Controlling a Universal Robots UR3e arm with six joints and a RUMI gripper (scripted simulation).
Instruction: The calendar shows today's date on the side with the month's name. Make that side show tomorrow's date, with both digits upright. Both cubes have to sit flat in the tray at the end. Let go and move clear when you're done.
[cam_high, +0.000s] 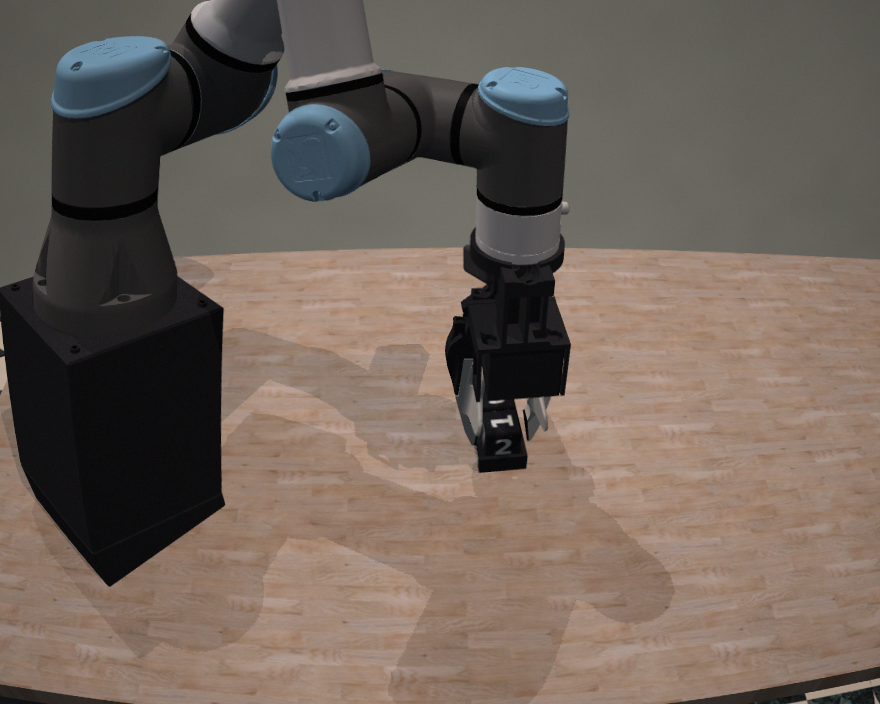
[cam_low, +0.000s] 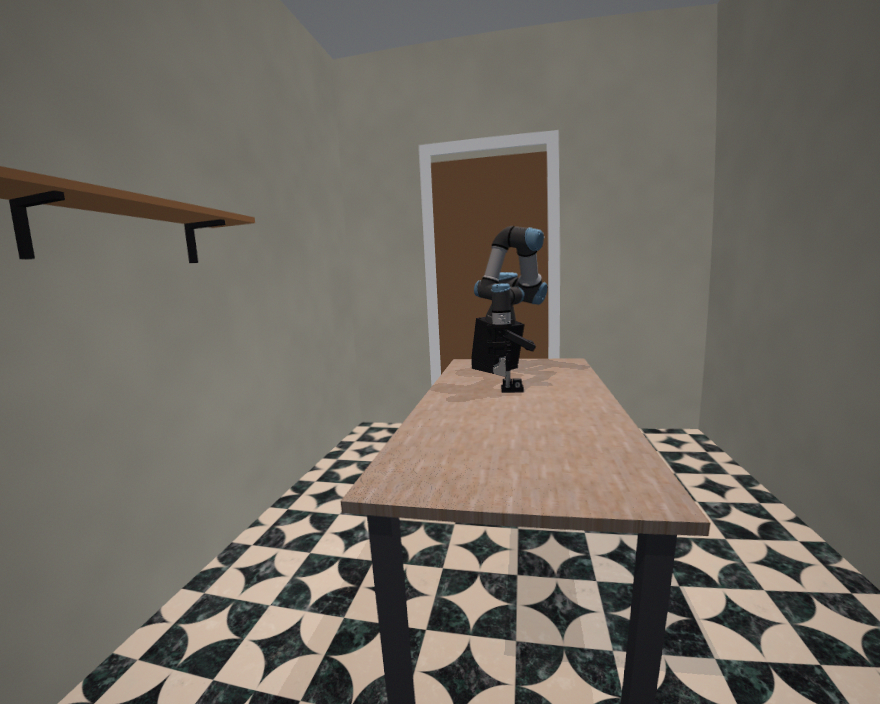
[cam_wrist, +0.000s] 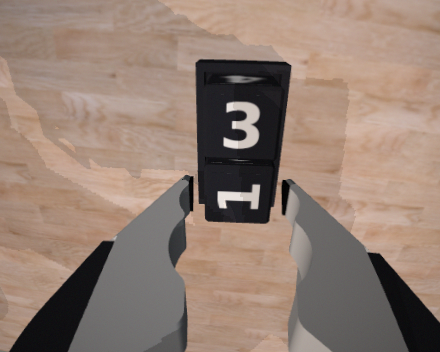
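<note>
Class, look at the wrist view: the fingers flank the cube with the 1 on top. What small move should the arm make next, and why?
Probably lift straight up, clear of the tray. The fingers stand open with a gap on each side of the near cube, so the gripper holds nothing. That cube appears to sit down in the tray beside the cube with the 3; its 1 lies sideways on top.

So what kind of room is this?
Probably a small plain indoor room, perhaps a workroom: a brown door behind the robot arm, a bracketed wall shelf, and a checkered tile floor under the long wooden table.
</note>
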